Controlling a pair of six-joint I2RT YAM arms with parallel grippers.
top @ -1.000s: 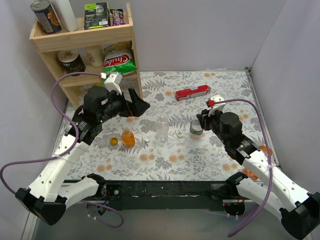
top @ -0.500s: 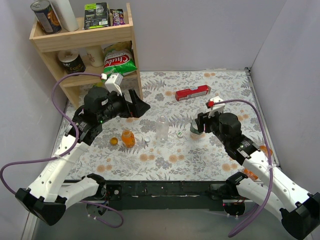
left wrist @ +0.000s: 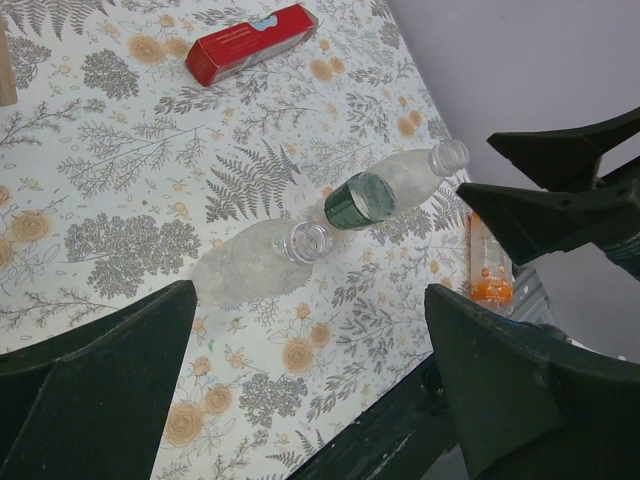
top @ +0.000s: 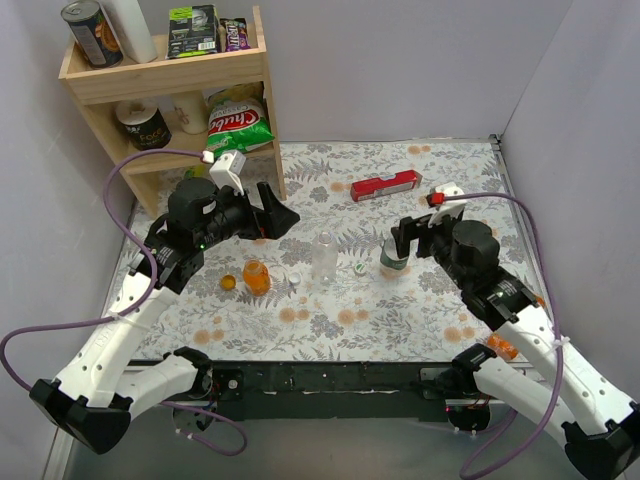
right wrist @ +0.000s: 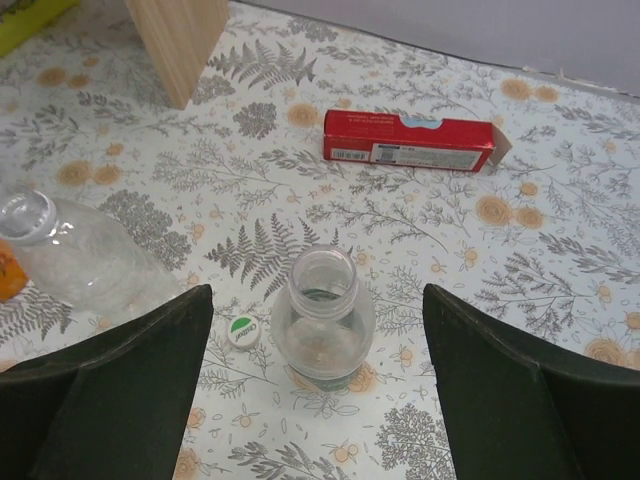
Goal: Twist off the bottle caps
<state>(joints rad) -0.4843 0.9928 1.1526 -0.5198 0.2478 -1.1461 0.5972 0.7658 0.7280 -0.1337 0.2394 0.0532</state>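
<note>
Thin plastic bottle (right wrist: 322,335), likely light and squashable, is best held at its neck; left gripper (left wrist: 310,292) and right gripper (right wrist: 315,292) are spread apart.

Cut off or covered
Clear plain bottle (right wrist: 75,255) clipped at left frame edge; slim orange bottle (left wrist: 487,270), by near edge of table (left wrist: 120,170), half under dark shape (left wrist: 560,215)

Lying flat toward the far side of the flowered tablecloth (top: 340,312), a red box (top: 385,186). At the far left corner, a wooden shelf (top: 165,80): tin can (top: 90,32), white roll (top: 130,28) and small boxes (top: 193,28) on top, green snack bag (top: 238,122) and dark tub (top: 140,122) below.
</note>
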